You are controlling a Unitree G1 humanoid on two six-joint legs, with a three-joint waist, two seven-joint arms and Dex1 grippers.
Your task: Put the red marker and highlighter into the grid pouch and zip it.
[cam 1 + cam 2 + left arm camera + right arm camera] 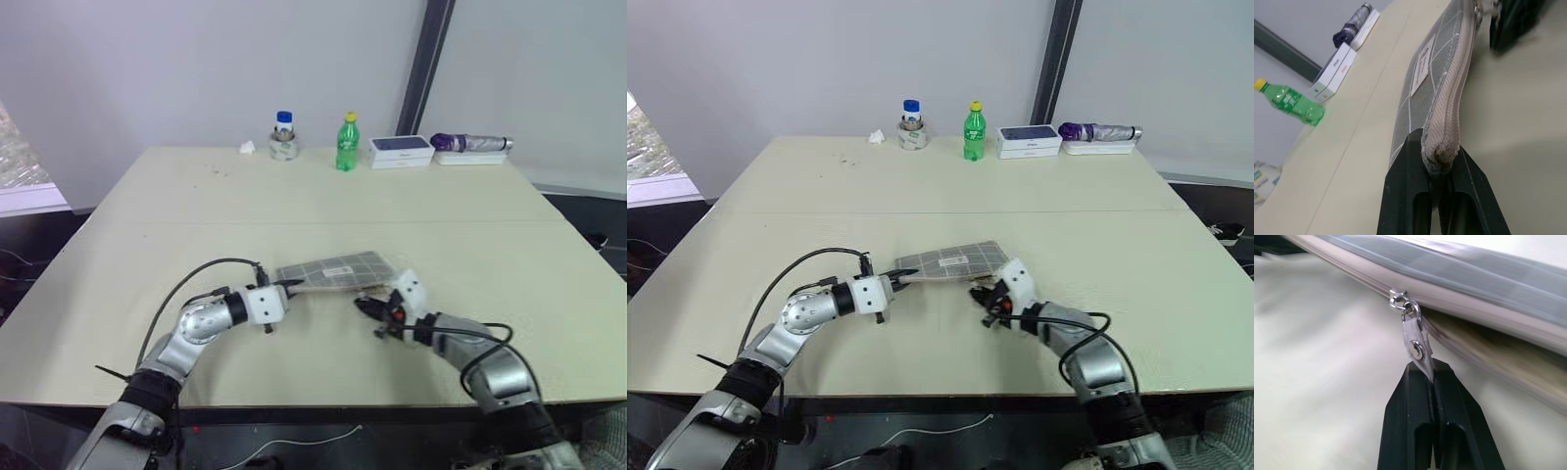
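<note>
The grid pouch (338,271) lies near the middle of the table, grey with white lines and a white label (1422,66). My left gripper (1437,147) is shut on the pouch's left end. At the other end, my right gripper (1427,366) is shut on the zipper's pull tab (1414,340), which hangs from the metal slider (1398,301). The zip (1457,83) looks closed from my left gripper up to the slider. Both grippers also show from the head, left gripper (292,285) and right gripper (364,305). No red marker or highlighter is in view.
Along the table's far edge stand a blue-capped jar on a tape roll (284,137), a green bottle (347,143), a white box (401,151) and a folded purple umbrella (472,143). A black cable (186,294) loops off my left arm.
</note>
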